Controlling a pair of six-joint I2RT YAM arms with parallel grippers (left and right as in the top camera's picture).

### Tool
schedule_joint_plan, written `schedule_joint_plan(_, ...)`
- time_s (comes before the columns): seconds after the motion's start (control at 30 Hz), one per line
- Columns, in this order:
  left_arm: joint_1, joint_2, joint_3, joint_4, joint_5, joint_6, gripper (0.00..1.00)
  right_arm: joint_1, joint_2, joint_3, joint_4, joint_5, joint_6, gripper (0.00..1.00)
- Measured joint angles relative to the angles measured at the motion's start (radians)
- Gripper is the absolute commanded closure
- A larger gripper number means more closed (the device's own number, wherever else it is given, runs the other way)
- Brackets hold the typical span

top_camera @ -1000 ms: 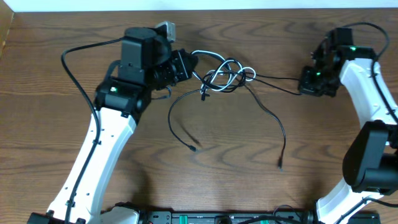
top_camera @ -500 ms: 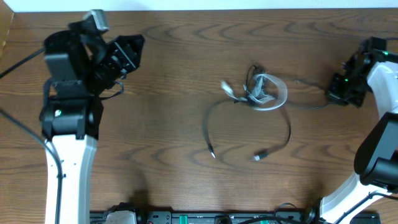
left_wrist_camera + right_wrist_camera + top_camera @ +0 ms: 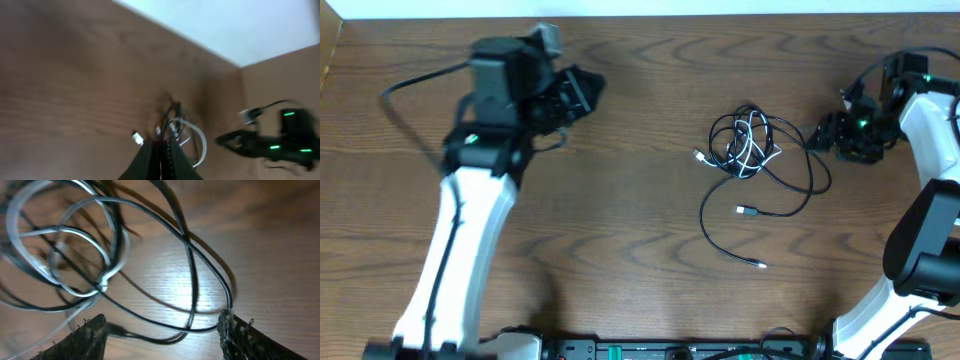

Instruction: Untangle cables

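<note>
- Wood-grain desk (image 3: 620, 230), dark brown, carries everything. No tray, box or other container is in sight on it.
- Far left, the left end effector (image 3: 586, 88) hangs above the desk with its jaws pressed together and nothing between them. Its wrist view shows the two fingers meeting in a point aimed toward the tangle.
- From there the cables (image 3: 735, 140) lie well apart, at roughly 4 o'clock in the overhead view.
- The knot is a small heap right of centre. The white cable (image 3: 750, 145) is looped inside rings of the black cable (image 3: 187, 242), and a silvery-white plug (image 3: 700, 155) pokes out at the heap's 9 o'clock.
- Black tails trail off toward 6 and 7 o'clock, so the mess runs longest up-and-down. They end loose on bare wood.
- The right end effector (image 3: 823, 131) sits just beside the heap, at its 3 o'clock, jaws spread wide and gripping nothing. Its wrist view shows a black loop lying between the fingers and reaching one fingertip.
- My guess: the right arm, plainly the nearer, would close on that loop and draw it toward 3 o'clock.
</note>
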Motion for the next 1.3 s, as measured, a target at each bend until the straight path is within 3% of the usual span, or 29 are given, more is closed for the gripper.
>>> schedule_joint_plan(0.07, -0.031, 0.070, 0.000, 0.008, -0.007, 0.001, 0.77, 0.000, 0.000, 0.046, -0.014, -0.025, -0.003, 0.30)
schedule_joint_plan(0.13, -0.055, 0.113, 0.000, 0.017, -0.010, 0.009, 0.54, 0.000, -0.003, 0.071, -0.014, -0.057, -0.013, 0.29)
schedule_joint_plan(0.23, -0.100, 0.177, 0.000, 0.043, -0.014, 0.029, 0.40, 0.011, -0.006, 0.074, -0.015, -0.090, -0.023, 0.28)
schedule_joint_plan(0.53, -0.234, 0.447, 0.000, 0.222, 0.002, 0.045, 0.28, 0.067, -0.006, 0.074, -0.014, -0.117, -0.053, 0.24)
schedule_joint_plan(0.73, -0.315, 0.507, 0.001, 0.337, 0.023, 0.046, 0.28, 0.068, -0.006, 0.074, -0.015, -0.118, -0.058, 0.23)
schedule_joint_plan(0.97, -0.397, 0.608, 0.002, 0.387, -0.008, 0.046, 0.36, 0.079, -0.006, 0.074, -0.014, -0.119, -0.058, 0.23)
schedule_joint_plan(1.0, -0.408, 0.610, 0.002, 0.388, -0.027, 0.048, 0.50, 0.081, -0.006, 0.074, -0.013, -0.118, -0.058, 0.24)
schedule_joint_plan(1.03, -0.420, 0.610, 0.002, 0.389, -0.045, 0.047, 0.86, 0.086, -0.006, 0.074, -0.014, -0.118, -0.059, 0.25)
schedule_joint_plan(1.07, -0.430, 0.610, 0.002, 0.389, -0.059, 0.051, 0.93, 0.093, -0.006, 0.074, -0.013, -0.119, -0.059, 0.29)
schedule_joint_plan(1.3, -0.435, 0.608, 0.002, 0.368, -0.101, 0.045, 0.93, 0.188, -0.006, 0.074, 0.058, -0.188, -0.063, 0.31)
